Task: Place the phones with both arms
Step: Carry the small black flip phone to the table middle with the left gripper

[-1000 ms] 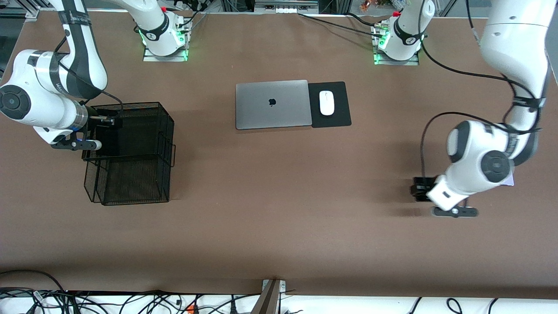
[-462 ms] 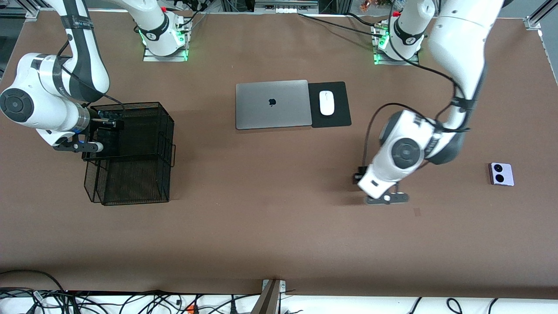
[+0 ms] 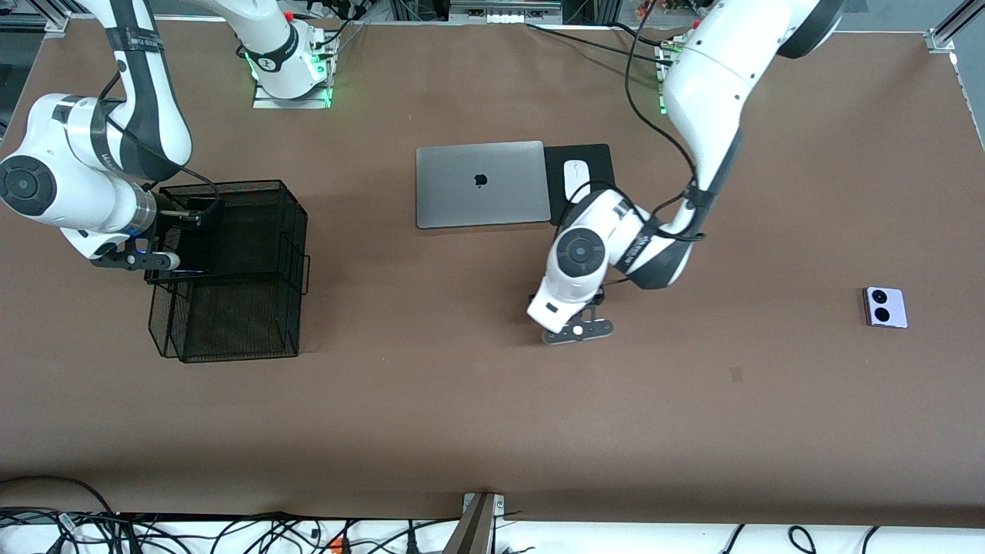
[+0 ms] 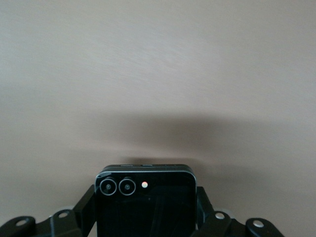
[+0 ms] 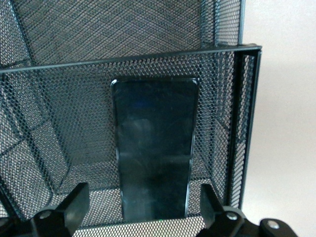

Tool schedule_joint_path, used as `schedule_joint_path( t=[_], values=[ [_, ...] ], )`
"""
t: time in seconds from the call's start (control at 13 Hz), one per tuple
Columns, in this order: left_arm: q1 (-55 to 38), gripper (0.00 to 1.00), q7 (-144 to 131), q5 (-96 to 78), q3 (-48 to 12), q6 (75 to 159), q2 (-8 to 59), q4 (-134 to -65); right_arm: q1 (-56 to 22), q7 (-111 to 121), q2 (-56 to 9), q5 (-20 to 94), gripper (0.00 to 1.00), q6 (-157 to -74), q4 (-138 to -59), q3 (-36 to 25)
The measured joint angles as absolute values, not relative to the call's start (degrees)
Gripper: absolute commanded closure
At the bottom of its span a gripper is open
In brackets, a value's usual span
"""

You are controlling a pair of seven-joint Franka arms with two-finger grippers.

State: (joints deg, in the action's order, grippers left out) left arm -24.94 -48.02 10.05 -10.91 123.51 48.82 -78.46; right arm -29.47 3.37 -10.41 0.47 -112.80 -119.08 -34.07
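A small black flip phone (image 4: 145, 202) with two round lenses sits in my left gripper (image 4: 145, 210), which is shut on it over the bare table middle (image 3: 539, 298), close to the laptop. My right gripper (image 5: 143, 202) stands open at the black mesh basket (image 3: 258, 231). The long black slab phone (image 5: 153, 143) rests inside the basket (image 5: 148, 57) between the spread fingers (image 5: 74, 200), touching neither. The lilac-white phone (image 3: 885, 307) lies flat on the table toward the left arm's end.
A closed silver laptop (image 3: 479, 183) lies mid-table. Beside it a white mouse (image 3: 573, 171) sits on a black pad (image 3: 599, 163), partly covered by the left arm. Cables run along the table edge nearest the front camera.
The left arm has swept from the left arm's end to the table middle with the flip phone, uncovering the lilac phone. The right gripper has opened and let go of the slab phone in the basket.
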Motion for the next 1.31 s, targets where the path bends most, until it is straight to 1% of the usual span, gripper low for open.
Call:
schedule_joint_path(
  t=[0.15,0.31,0.54,0.69,0.92,1.15,1.31],
  values=[
    [-26.57,0.72,-49.29,10.05,-10.85,123.51,50.24,-76.23,-29.52,3.37,-11.14,0.48,0.01,-113.05,-118.4,-34.04],
    [-28.24,0.72,-50.64,10.05,-10.83,123.53,51.83,-73.27,-29.67,3.37,-11.55,0.54,0.01,-112.9,-116.12,-33.99],
    [-30.99,0.72,-51.03,10.05,-10.76,123.76,55.87,-66.83,-30.27,3.38,-11.56,4.11,0.01,-108.21,-109.35,-33.92],
    [-32.51,0.72,-50.86,10.05,-10.71,125.33,57.74,-64.15,-31.06,3.38,-11.66,5.3,0.01,-105.78,-105.2,-33.78],
    [-34.44,0.72,-49.81,10.05,-10.37,127.51,58.41,-62.98,-31.77,3.38,-12.5,5.48,0.01,-105.18,-103.59,-33.77],
    [-34.67,0.72,-48.9,10.05,-9.03,131.72,59.54,-62.87,-31.81,3.38,-13.1,5.49,0.01,-105.18,-103.33,-33.77],
    [-34.67,0.72,-48.56,10.05,-8.34,132.77,60.63,-62.78,-31.88,3.38,-13.1,5.5,0.01,-105.18,-103.27,-33.77]
  ],
)
